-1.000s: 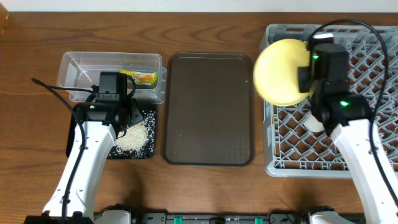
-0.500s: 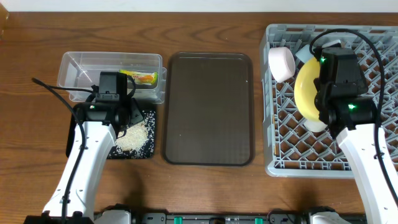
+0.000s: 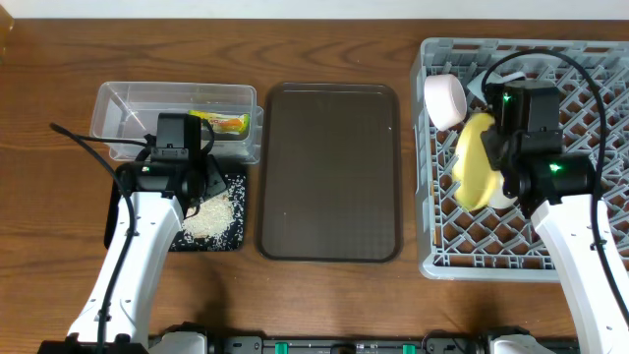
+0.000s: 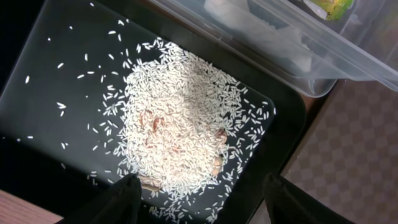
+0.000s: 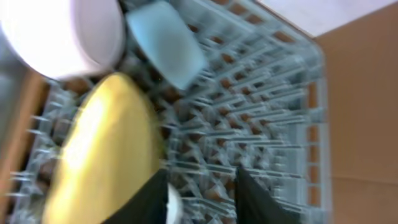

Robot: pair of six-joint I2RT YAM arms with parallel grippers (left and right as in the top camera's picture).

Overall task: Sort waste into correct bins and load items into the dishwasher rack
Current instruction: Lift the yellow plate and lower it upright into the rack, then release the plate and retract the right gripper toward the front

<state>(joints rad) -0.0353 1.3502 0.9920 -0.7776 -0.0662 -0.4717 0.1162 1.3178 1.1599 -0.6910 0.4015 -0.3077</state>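
Note:
The round yellow plate (image 3: 474, 165) stands tilted on edge in the grey dishwasher rack (image 3: 428, 246). In the right wrist view the plate (image 5: 106, 149) is just left of my right gripper (image 5: 200, 180). That gripper is open, with bare rack (image 5: 267, 93) between its fingers. The white-pink bowl (image 3: 444, 98) and light-blue bowl (image 5: 166, 43) lie at the rack's back. My left gripper (image 4: 205, 208) is open over the rice (image 4: 177, 134) on the black tray (image 4: 37, 124). The snack wrapper (image 3: 224, 122) lies in the clear tub (image 3: 118, 103). Chopsticks are out of view.
The large brown serving tray (image 3: 329, 177) lies between the bins and the rack. A pale piece (image 3: 499, 199) shows in the rack just under the plate; I cannot tell what it is. Wooden table all round.
My right arm carried the yellow plate from the rack's left edge to over the rack, then tipped it on edge among the pegs. The left arm has not moved.

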